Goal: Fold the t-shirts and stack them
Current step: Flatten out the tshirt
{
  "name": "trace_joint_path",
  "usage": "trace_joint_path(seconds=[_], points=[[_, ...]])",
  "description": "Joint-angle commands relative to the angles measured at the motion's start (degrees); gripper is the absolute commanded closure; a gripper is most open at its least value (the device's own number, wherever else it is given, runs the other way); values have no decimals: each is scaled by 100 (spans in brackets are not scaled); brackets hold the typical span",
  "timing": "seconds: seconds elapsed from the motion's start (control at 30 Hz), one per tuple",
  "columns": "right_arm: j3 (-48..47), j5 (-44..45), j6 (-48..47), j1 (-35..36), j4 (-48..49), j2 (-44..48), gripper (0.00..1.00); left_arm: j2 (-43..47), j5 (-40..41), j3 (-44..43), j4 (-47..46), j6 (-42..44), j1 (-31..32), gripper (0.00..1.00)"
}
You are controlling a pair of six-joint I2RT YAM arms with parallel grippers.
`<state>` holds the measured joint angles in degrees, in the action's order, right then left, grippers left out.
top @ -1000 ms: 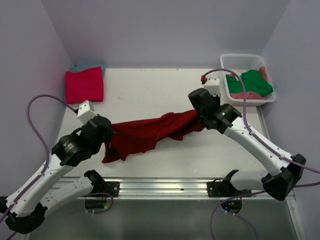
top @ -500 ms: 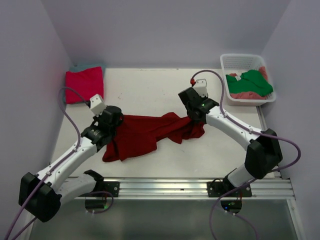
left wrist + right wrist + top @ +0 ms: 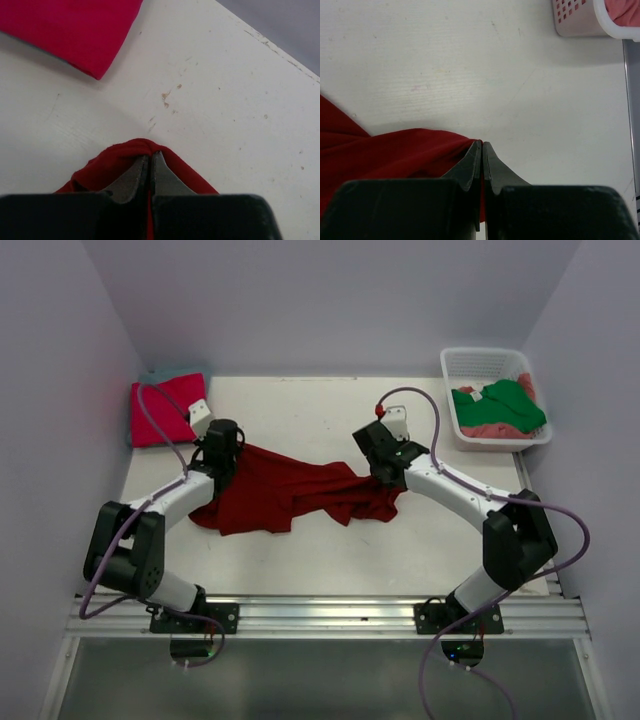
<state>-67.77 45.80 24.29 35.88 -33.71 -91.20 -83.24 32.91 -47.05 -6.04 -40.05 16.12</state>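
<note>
A dark red t-shirt (image 3: 290, 495) lies crumpled across the middle of the table, stretched between both arms. My left gripper (image 3: 226, 445) is shut on its left end; the wrist view shows red cloth (image 3: 125, 157) pinched between the jaws (image 3: 150, 156). My right gripper (image 3: 385, 468) is shut on its right end, with cloth (image 3: 395, 150) bunched at the jaw tips (image 3: 482, 144). A folded magenta-pink t-shirt (image 3: 165, 408) lies on a teal one (image 3: 175, 371) at the back left. A green t-shirt (image 3: 505, 403) and a salmon-pink one (image 3: 490, 429) lie in the basket.
The white lattice basket (image 3: 483, 358) stands at the back right corner, its corner showing in the right wrist view (image 3: 580, 20). Grey walls close in the table on three sides. A metal rail (image 3: 320, 612) runs along the near edge.
My left arm has reached farther back over the table, dragging the dark red t-shirt away from the near edge. The shirt now lies flatter and more spread.
</note>
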Motion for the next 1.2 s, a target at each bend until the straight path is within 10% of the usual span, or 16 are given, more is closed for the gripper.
trace_joint_path(seconds=[0.0,0.1,0.23,0.27,0.8,1.17], points=[[114,-89,172,-37,321,-3,100,-359,-451,-199,-1432,506,-232,100],[193,-177,207,-28,365,-47,100,-596,-837,-322,-1751,709,-355,100],[299,-273,207,-37,436,-73,100,-369,-1277,-253,-2120,920,-417,32],[317,-282,199,-37,462,-74,100,-203,-1400,-235,-2138,920,-408,1],[308,-379,111,-28,497,-38,100,2039,-1287,63,3307,51,366,0],[282,-581,172,-28,541,-153,100,2217,-1602,362,4929,-293,392,0]])
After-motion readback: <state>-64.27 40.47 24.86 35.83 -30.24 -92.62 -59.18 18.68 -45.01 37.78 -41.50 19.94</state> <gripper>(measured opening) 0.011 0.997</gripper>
